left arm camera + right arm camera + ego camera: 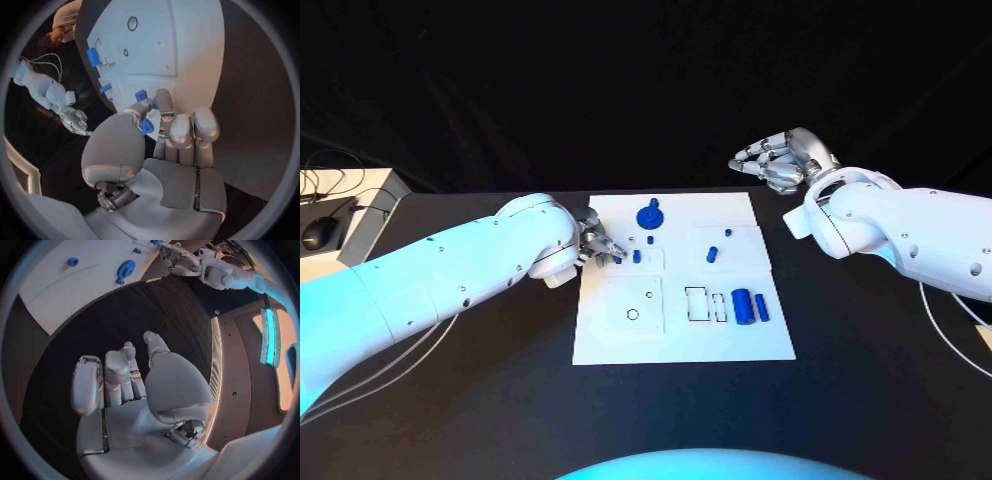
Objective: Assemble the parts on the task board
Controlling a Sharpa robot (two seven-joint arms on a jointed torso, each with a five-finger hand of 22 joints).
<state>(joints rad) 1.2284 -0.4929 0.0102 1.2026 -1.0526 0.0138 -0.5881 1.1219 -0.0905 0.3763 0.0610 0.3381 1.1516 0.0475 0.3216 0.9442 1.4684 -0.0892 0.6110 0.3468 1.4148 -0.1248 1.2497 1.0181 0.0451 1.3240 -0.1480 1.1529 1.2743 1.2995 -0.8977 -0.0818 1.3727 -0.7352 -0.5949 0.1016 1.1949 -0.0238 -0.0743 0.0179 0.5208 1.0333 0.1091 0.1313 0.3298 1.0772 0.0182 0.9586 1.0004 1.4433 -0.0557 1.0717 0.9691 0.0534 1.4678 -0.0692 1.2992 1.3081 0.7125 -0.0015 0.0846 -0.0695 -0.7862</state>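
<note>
The white task board lies in the middle of the black table. My left hand is low at the board's left edge and pinches a small blue part between the thumb and the fingers. Another small blue part lies on the board just beside the fingertips. Further back is a round blue part, and two blue cylinders lie at the board's right. My right hand is raised beyond the board's far right corner, holding nothing, its fingers apart.
A white stand with a black mouse and cables is at the table's left edge. A white cable trails over the table under my right arm. More small blue parts lie mid-board.
</note>
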